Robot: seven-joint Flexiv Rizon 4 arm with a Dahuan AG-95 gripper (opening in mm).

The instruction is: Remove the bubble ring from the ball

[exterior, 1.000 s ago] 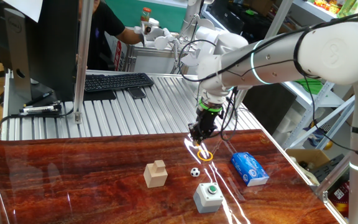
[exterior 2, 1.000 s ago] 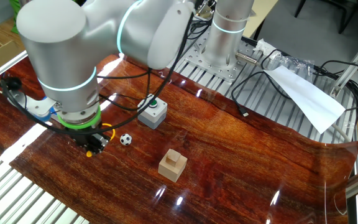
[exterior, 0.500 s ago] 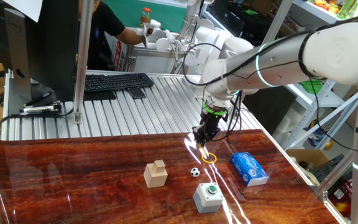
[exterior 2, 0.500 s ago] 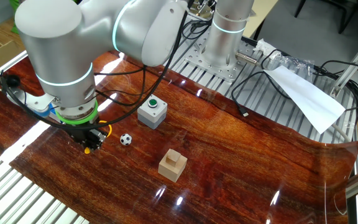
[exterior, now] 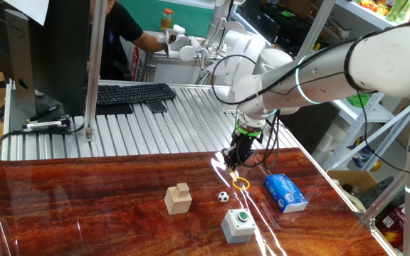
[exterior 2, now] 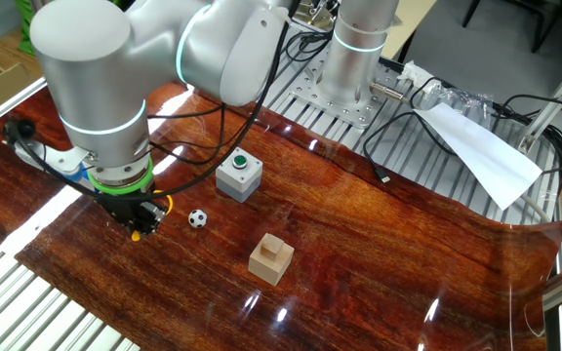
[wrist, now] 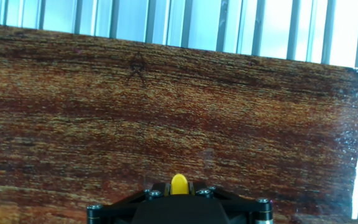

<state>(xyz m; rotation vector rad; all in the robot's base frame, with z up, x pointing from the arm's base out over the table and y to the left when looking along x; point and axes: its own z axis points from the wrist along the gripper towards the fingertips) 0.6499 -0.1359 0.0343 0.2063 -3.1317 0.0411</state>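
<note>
My gripper [exterior: 232, 159] is shut on the handle of the orange-yellow bubble ring [exterior: 240, 183], whose loop hangs just above the wooden tabletop. The small black-and-white ball [exterior: 223, 196] sits on the table apart from the ring, a little to its front left. In the other fixed view the gripper [exterior 2: 142, 222] holds the ring [exterior 2: 167, 204] to the left of the ball [exterior 2: 197, 218]. In the hand view only the yellow tip of the ring's handle [wrist: 179, 184] shows between the shut jaws; the ball is out of view there.
A wooden block [exterior: 179, 198] lies left of the ball. A grey box with a green button [exterior: 238, 224] stands near the front edge. A blue packet [exterior: 285, 192] lies to the right. A keyboard [exterior: 134, 92] is on the ribbed metal surface behind.
My gripper has moved with the ring slightly right and away from the ball. The ball and other objects have not moved.
</note>
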